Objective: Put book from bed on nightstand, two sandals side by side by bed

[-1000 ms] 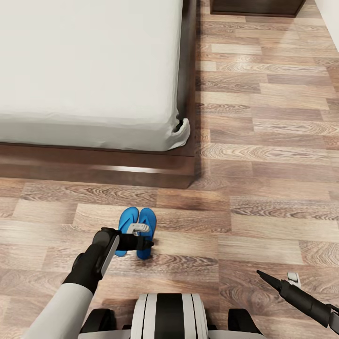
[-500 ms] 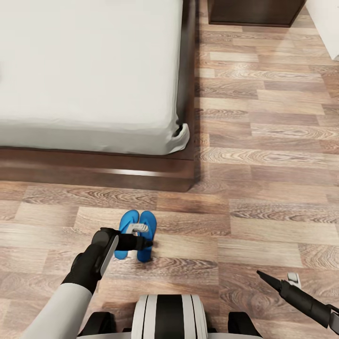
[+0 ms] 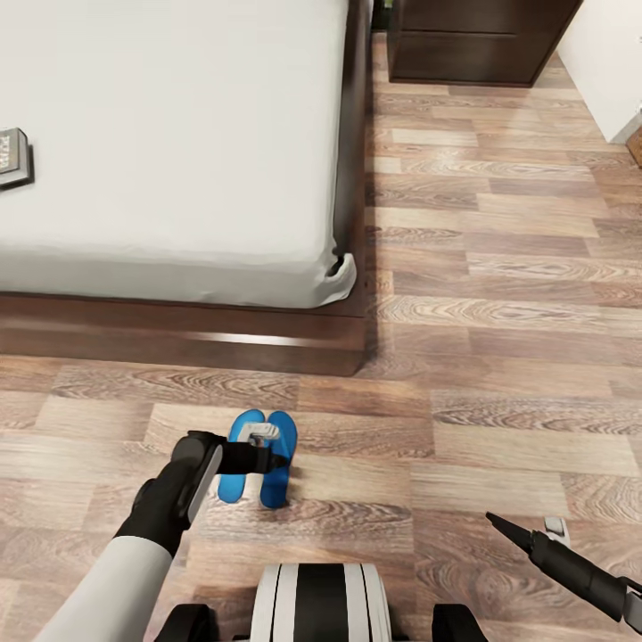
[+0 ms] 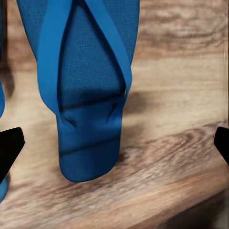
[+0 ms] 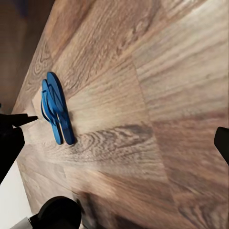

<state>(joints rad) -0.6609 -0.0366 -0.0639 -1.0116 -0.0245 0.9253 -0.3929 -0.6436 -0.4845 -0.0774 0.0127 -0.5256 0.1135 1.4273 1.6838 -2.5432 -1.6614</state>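
Two blue sandals (image 3: 259, 456) lie side by side on the wood floor, a short way out from the bed's (image 3: 178, 134) dark frame. My left gripper (image 3: 264, 437) hovers over them, open. In the left wrist view one sandal (image 4: 86, 86) lies between the spread fingertips (image 4: 9, 148), untouched. A small dark book (image 3: 13, 156) rests on the grey mattress at the far left. The nightstand (image 3: 477, 40) stands beyond the bed's right side. My right gripper (image 3: 526, 528) hangs open low at the right, and its wrist view looks across the floor at the sandals (image 5: 56, 107).
Bare plank floor (image 3: 499, 267) runs along the bed's right side up to the nightstand. A white wall corner (image 3: 611, 62) stands at the far right. My own base (image 3: 321, 602) sits at the near edge of the head view.
The head camera has tilted upward, bringing the book and more of the nightstand into view. Both arms hold nearly the same places in the view, while the sandals appear slightly lower.
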